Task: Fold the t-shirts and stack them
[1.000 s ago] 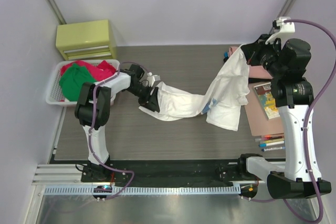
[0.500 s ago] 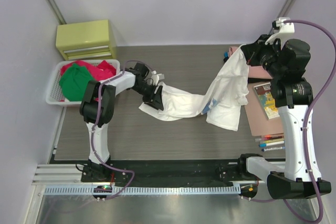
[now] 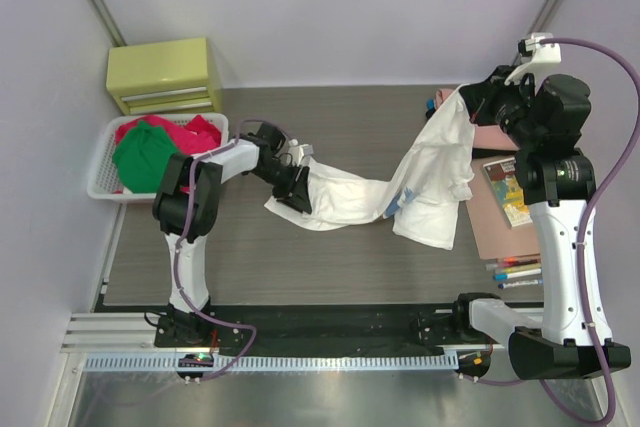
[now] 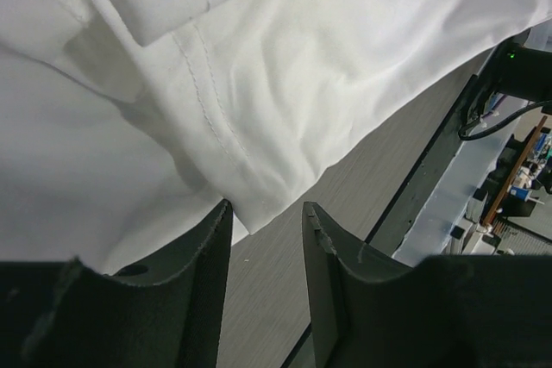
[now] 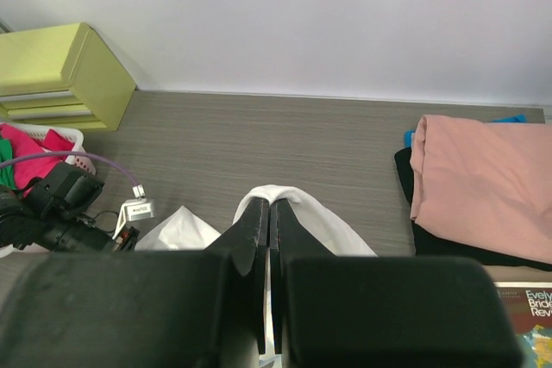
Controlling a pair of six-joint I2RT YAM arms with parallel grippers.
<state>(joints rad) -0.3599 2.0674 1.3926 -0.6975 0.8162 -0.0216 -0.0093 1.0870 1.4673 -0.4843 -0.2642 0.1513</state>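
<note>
A white t-shirt [image 3: 350,197] stretches from mid-table up to my right gripper [image 3: 462,97], which hangs high at the back right, shut on a fold of it [image 5: 297,200]. The right wrist view shows the right gripper [image 5: 269,202] with its fingers pressed together and cloth draped over their tips. My left gripper [image 3: 298,179] sits low at the shirt's left end. In the left wrist view the left gripper [image 4: 266,206] stands open, and a hemmed corner of the white shirt [image 4: 285,84] lies just beyond its fingertips, with bare table in the gap.
A white slotted basket [image 3: 100,187] at the left holds green [image 3: 145,152] and red [image 3: 195,129] shirts. A folded salmon-pink shirt [image 5: 474,187] lies on a black one [image 5: 431,243] at the back right. A book [image 3: 508,192], pens [image 3: 515,272] and a yellow-green drawer box [image 3: 165,72] stand around.
My left arm has shifted a little toward the shirt's left edge and its jaws have narrowed slightly. The right arm and the hanging shirt have not moved.
</note>
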